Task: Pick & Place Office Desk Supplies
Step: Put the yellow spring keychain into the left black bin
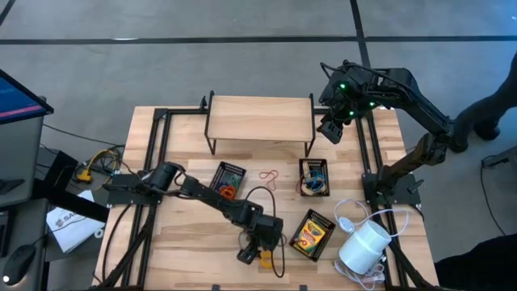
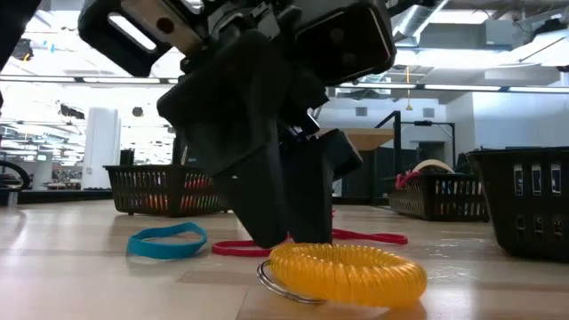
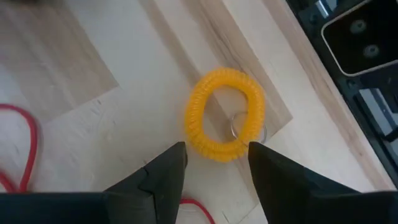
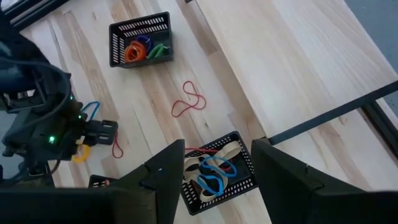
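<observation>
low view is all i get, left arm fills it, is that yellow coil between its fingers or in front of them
Observer: Just ahead. In the left wrist view the yellow coil lies flat past the open left gripper.
Operator: where's the right arm
Observer: Raised over the table's far right corner, right gripper open and empty.
Operator: anything in the trays yet
Observer: Yes. The tray on the left holds orange, purple and green loops; the tray on the right holds blue and tan ones.

Bright, even overhead light falls on the table (image 1: 186, 242) with soft shadows, ceiling strip lights glare in the low view, and the nearest gripper (image 2: 284, 236) looms dark and blurred.
</observation>
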{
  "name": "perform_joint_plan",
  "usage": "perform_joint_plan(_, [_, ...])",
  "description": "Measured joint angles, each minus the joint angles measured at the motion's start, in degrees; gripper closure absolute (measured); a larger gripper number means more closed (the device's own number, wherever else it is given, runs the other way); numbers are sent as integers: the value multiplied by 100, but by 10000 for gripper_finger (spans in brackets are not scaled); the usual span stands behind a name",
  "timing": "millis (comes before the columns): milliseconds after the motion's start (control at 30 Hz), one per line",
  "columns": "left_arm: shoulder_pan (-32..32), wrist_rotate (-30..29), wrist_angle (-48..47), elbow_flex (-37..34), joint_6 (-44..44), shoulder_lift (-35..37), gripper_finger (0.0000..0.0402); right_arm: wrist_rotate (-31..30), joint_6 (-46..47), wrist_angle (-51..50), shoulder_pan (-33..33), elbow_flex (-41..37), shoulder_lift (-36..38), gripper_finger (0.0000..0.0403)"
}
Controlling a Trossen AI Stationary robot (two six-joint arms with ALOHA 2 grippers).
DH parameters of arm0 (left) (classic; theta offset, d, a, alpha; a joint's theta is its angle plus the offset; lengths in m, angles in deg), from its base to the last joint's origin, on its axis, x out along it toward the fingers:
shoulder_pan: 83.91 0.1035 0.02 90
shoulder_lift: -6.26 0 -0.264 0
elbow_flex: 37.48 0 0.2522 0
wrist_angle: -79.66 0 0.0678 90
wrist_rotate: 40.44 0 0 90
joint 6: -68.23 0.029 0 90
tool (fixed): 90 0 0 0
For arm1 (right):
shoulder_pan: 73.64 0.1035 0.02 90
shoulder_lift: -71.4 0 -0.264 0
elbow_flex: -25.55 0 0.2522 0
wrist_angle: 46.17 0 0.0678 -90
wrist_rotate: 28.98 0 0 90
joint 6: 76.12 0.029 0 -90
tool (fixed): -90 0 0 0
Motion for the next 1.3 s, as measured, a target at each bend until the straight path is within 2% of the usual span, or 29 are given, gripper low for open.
perform_joint_plan(133, [0,-7,55,-9,-309,18,236,0,123,0,5,0,0,220])
perform_joint_plan(233, [0,19,41,-11,-419,13,260,0,233,0,69,0,0,220])
perform_joint_plan(300, [4,56,11,-11,-435,10,291,2,268,0,146,0,0,220])
perform_joint_plan(433, [16,36,2,-14,-438,3,382,4,386,0,310,0,0,220])
perform_joint_plan(467, [29,42,2,-16,-442,3,389,3,392,0,348,0,0,220])
perform_joint_plan(600, [46,-21,-11,-23,-441,49,399,2,546,0,474,0,0,220])
perform_joint_plan(733, [118,-389,-85,-62,-451,238,401,-4,599,0,705,2,0,220])
perform_joint_plan(900, [381,-712,-27,-58,-494,599,401,-152,509,0,1285,0,-4,220])
perform_joint_plan(1000, [507,-1061,-302,-60,-495,810,401,-320,590,0,1705,0,-9,220])
perform_joint_plan(1167, [636,-2033,-874,-102,-438,1637,401,-826,984,0,2419,0,-2,220])
perform_joint_plan(1300, [799,-2552,-1133,-608,-633,2702,401,-1411,1228,140,2974,-18,-1,220])
